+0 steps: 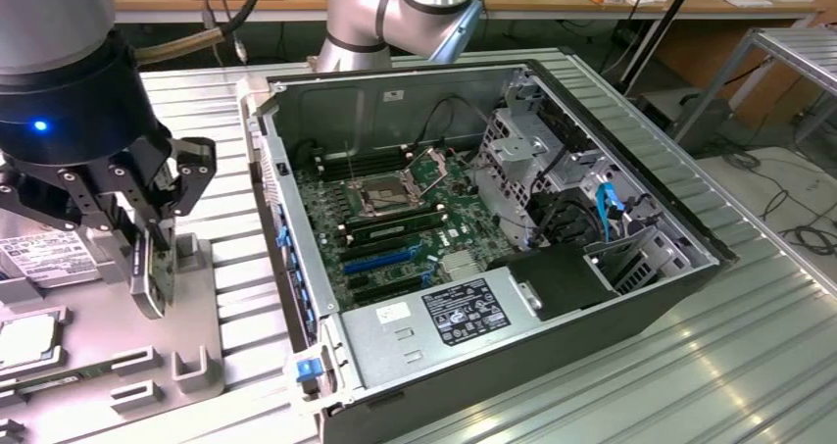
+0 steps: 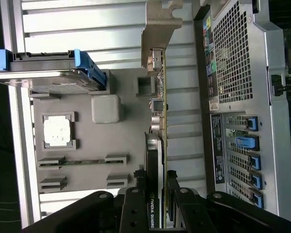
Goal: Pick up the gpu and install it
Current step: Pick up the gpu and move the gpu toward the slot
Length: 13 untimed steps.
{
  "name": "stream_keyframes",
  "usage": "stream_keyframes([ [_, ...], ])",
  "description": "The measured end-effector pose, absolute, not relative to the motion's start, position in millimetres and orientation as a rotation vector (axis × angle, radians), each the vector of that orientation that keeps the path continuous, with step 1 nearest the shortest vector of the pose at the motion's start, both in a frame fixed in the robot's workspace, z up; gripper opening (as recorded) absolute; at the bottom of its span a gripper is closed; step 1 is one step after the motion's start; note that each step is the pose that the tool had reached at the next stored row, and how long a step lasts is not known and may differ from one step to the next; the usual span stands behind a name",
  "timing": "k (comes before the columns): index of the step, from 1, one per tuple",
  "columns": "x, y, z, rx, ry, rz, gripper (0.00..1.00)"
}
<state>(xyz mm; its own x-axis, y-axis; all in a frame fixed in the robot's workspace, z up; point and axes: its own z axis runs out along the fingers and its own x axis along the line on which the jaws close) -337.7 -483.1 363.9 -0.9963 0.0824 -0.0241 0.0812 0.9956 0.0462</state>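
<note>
Gripping the gpu [image 1: 153, 287] [image 2: 161, 121] by its cooler end, the pincer [image 1: 148, 253] [image 2: 155, 187] is closed partway, with the card clamped between its black fingers [image 2: 135, 194], one on each face. The card hangs on edge and upright, its thin green board running straight away from the wrist camera and its silver bracket [image 2: 158, 29] at the far end. In the exterior view it sits low over the grey tray [image 1: 157, 366] [image 2: 121, 131] at that view's left, just beside a raised holder block; whether its lower edge touches the tray I cannot tell.

On the tray near the card are a hard drive [image 1: 33, 258] [image 2: 48, 80] with blue side rails, a square chip [image 1: 26, 338] [image 2: 56, 131] in its own pocket, and a memory stick [image 2: 82, 161] standing on its long edge between holder blocks. The gpu touches none of them.

The open case [image 1: 628, 297] [image 2: 237, 73] lies on its side on the ribbed metal surface [image 1: 732, 366] [image 2: 87, 24], just beside the tray towards the exterior view's right. Its motherboard [image 1: 392, 219] faces up, with the bare socket in the middle and blue and black slots below it. The gpu is outside the case, apart from its near wall, and the wrist view shows the case's vented rear panel with blue latches alongside the card.
</note>
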Motion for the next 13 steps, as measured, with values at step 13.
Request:
stream_keyframes([
  [13, -337.8, -483.0, 381.0, 0.128, 3.112, 0.070, 0.27],
])
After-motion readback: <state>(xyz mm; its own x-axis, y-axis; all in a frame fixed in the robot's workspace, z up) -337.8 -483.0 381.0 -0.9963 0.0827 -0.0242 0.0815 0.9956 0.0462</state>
